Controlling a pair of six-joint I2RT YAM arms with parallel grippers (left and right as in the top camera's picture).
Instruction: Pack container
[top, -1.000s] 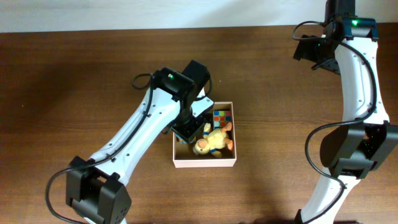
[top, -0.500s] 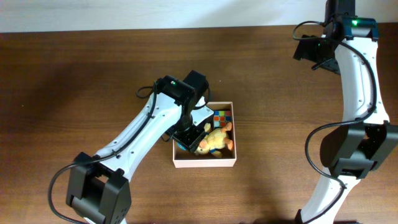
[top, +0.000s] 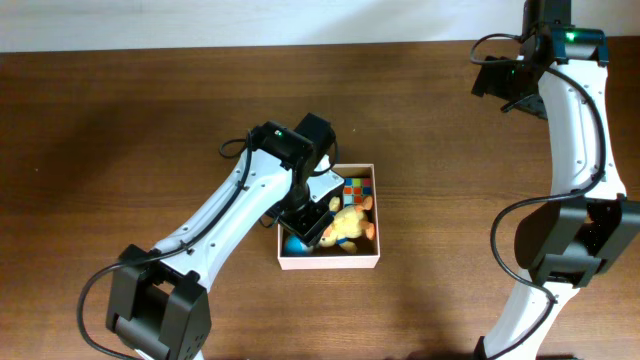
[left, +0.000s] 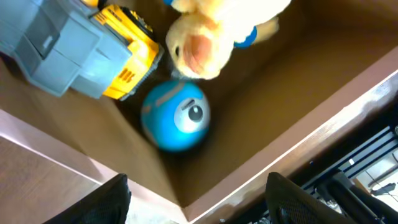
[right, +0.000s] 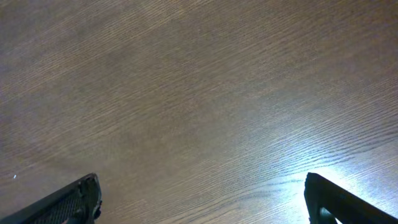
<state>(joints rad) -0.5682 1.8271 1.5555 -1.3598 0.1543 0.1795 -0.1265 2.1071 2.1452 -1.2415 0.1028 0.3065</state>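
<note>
Closest in, the left gripper (left: 198, 182) was caught with its fingers (left: 109, 200) spread wide and nothing pinched between them. Straight below, in the gap, a blue ball with a single eye (left: 176, 116) was seen lying on the tan floor, tucked into the corner of the container (left: 298, 146) and not touched by either finger. Its outline was a bit blurred, so it couldn't be told whether it had settled.

A little farther ahead of the fingers, a yellow-and-grey toy truck (left: 81, 43) was parked off to one side, right next to the ball. A yellow plush duck (left: 211, 31) was flopped just past the ball, maybe touching it.

From overhead the same picture held: the container (top: 330, 263) sat directly under the left gripper (top: 305, 222), with a multicoloured puzzle cube (top: 357, 188) packed in at the far end beyond the duck. The box looked roughly square, so no long axis needed lining up.

Way off, the right gripper (right: 199, 186) was hung open over the bare wooden table (right: 199, 93), well apart from the container. So the left arm was clearly the nearer one, and a straight lift up out of the box was probably all that was called for next.
</note>
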